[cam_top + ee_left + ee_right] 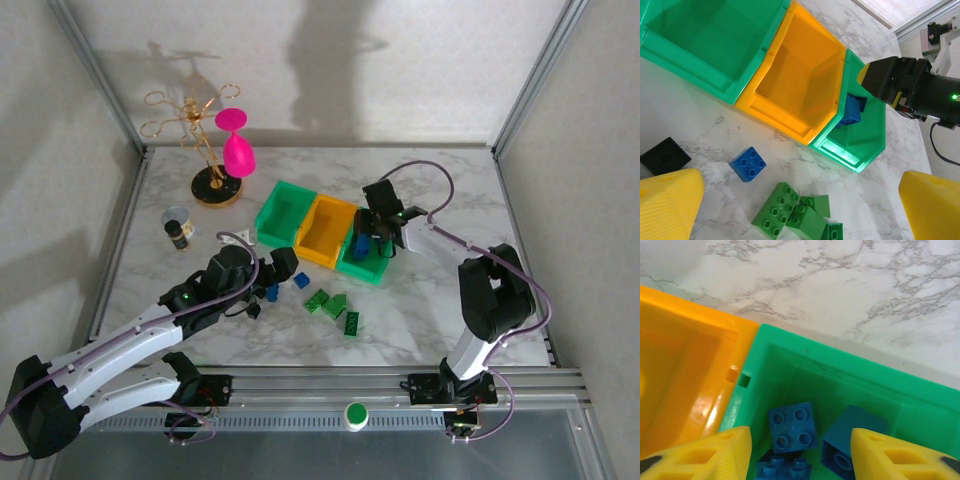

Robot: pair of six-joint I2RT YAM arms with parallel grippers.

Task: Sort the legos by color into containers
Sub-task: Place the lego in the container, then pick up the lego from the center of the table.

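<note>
Three joined containers stand mid-table: a green bin, a yellow-orange bin and a second green bin. My right gripper hangs open over that second green bin. Three blue legos lie loose on its floor between the yellow fingers. My left gripper is wide open above the marble, with nothing between its fingers. Below it lie a blue lego, a black lego and a cluster of green legos. From above, the green legos sit in front of the bins.
A gold wire stand with a pink glass occupies the back left. A small dark-capped bottle and a white piece sit left of the bins. Metal frame rails run along the near edge.
</note>
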